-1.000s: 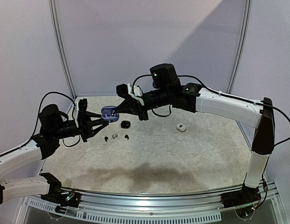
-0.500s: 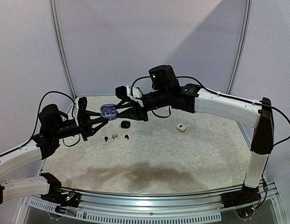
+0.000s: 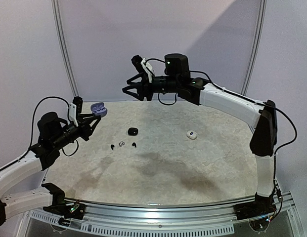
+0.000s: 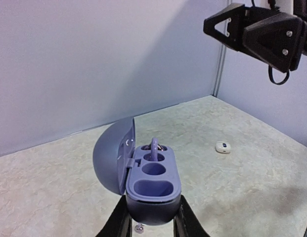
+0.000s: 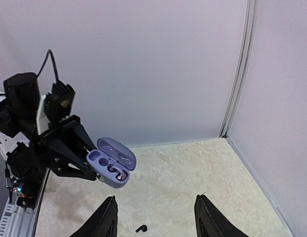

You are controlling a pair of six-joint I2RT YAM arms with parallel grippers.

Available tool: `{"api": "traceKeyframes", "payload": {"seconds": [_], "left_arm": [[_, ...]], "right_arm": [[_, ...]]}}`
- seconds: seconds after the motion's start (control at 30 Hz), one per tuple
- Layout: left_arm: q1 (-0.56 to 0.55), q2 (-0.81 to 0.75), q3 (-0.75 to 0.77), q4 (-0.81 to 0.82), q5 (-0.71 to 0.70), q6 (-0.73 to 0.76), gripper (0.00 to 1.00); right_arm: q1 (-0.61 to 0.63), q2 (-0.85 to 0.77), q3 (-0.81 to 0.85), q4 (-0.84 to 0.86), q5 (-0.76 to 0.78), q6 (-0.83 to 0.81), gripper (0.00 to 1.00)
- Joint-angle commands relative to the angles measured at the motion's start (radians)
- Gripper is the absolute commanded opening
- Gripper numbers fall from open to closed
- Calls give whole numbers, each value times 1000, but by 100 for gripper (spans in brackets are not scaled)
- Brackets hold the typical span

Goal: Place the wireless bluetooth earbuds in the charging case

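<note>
Left pincer [image 3: 94, 116] clamped on the purple charging case [image 4: 152, 182], held above the surface [image 3: 193, 168] at 10 o'clock, lid swung open. One purple earbud [image 4: 153, 145] sits in the far slot. Right pincer [image 5: 154, 197] high at 12 o'clock, jaws apart, holding nothing. Three earbuds [image 3: 121, 144] lie in a row left of centre. Black case [image 3: 132, 131] just beyond them, white case [image 3: 192, 134] at its 3 o'clock.

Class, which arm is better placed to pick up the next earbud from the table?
Right: the right hand is open and empty; the left hand holds the purple case.
</note>
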Motion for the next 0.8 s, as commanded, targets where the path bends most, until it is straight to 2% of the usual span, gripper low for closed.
{"api": "traceKeyframes", "payload": {"seconds": [0.0,0.17,0.4,0.77], "left_arm": [[42,-32,-28,-43,-75,-16,0],[49,-46,-39,-36,-61,-7,0],[50,-50,-53,-23,-42,-1,0],[50,-47,-61,-5,-30,-1,0]], "right_arm": [[9,240,144,-144,33,140,54],[19,434,250,-130,67,225,54],[47,615,362,-129,76,261,55],[56,694,411,-176,147,267,53]]}}
